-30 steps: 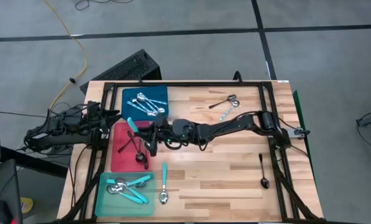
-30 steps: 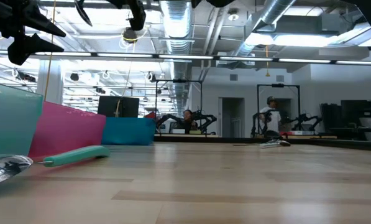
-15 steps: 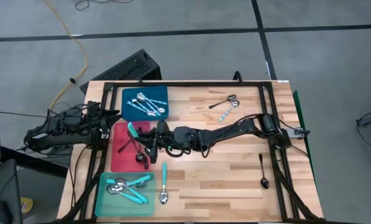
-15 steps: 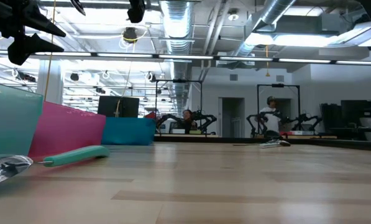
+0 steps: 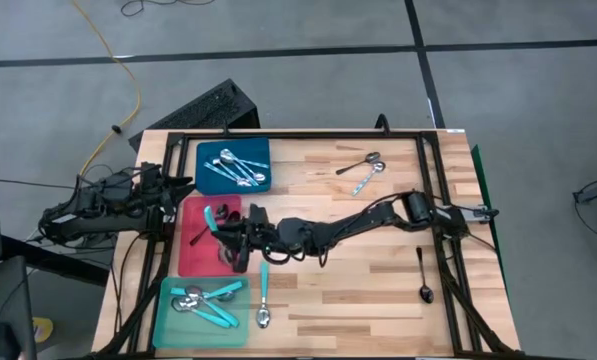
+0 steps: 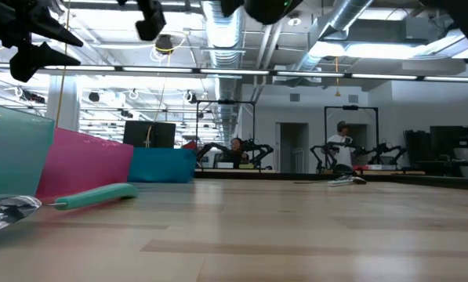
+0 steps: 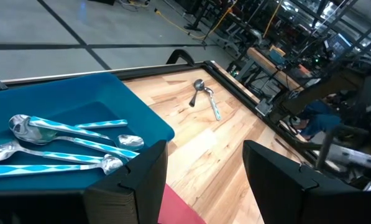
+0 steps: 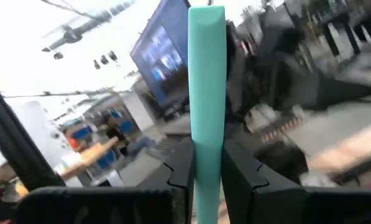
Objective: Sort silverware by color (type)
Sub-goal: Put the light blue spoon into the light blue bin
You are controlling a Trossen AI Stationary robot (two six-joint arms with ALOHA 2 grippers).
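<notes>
My right gripper [image 5: 221, 230] reaches from the table's right over the red tray [image 5: 190, 262] and is shut on a spoon with a turquoise handle [image 8: 207, 87]; its bowl is hidden. Black spoons [image 5: 229, 256] lie in the red tray. Silver spoons [image 5: 236, 170] lie in the blue tray [image 5: 210, 152], and turquoise-handled spoons [image 5: 213, 305] in the teal tray [image 5: 168, 330]. One more turquoise-handled spoon [image 5: 264, 295] lies flat on the table beside the teal tray. My left gripper [image 7: 204, 180] waits open at the left edge. My right gripper pinches the spoon's turquoise handle [image 8: 207, 155] between its two fingers [image 8: 179, 168]. The fingers come about level from the table's right. The handle's free end [image 5: 209, 215] sticks out past the fingertips, toward the far left. The spoon is lifted clear above the red tray.
A silver spoon and a dark one lie on the wood at the far right, and a black spoon [image 5: 423, 275] lies near the right edge. A black frame [image 5: 298, 138] runs round the table. A dark keyboard-like box [image 5: 203, 108] stands beyond the far edge.
My right gripper has moved toward the table's near edge and sunk lower, carrying the turquoise-handled spoon over the red tray. It has rolled a little and stayed shut on the handle.
</notes>
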